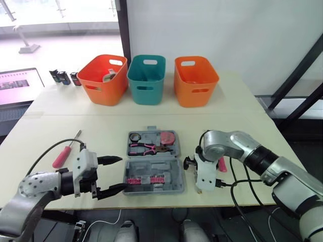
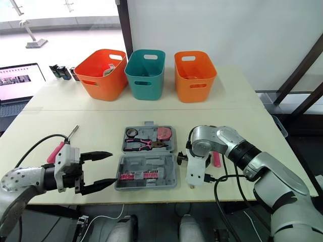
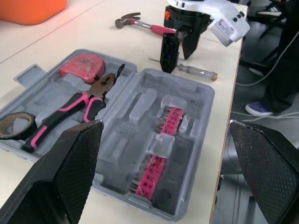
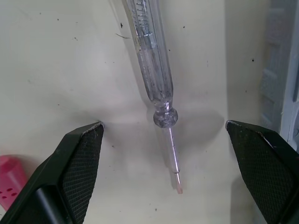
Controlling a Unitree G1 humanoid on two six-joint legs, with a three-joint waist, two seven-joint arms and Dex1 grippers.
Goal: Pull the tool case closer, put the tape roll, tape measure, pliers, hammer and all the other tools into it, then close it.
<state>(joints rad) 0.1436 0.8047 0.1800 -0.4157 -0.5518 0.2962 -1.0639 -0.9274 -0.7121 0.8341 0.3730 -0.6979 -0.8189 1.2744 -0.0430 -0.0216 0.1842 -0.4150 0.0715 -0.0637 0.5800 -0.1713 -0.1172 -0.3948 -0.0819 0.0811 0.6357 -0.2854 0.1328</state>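
Observation:
The grey tool case [image 1: 154,162] lies open near the table's front edge. Its far half holds a black tape roll [image 1: 135,137], pink-handled pliers [image 1: 145,148] and a pink tape measure [image 1: 168,137]. A pink bit strip [image 1: 146,179] sits in the near half. My left gripper [image 1: 112,175] is open beside the case's left front corner, holding nothing. To the right of the case, my right gripper [image 3: 180,52] points down, open, straddling a clear-handled screwdriver [image 4: 152,70] lying on the table. Beyond it lies the pink-handled hammer [image 3: 140,24]. A pink-handled screwdriver [image 1: 64,154] lies far left.
Two orange bins [image 1: 103,80] [image 1: 196,80] and a teal bin [image 1: 146,80] stand in a row at the back. A laptop [image 1: 17,85] and small dark objects [image 1: 63,77] sit at the back left. A black cable [image 1: 227,184] trails from my right wrist.

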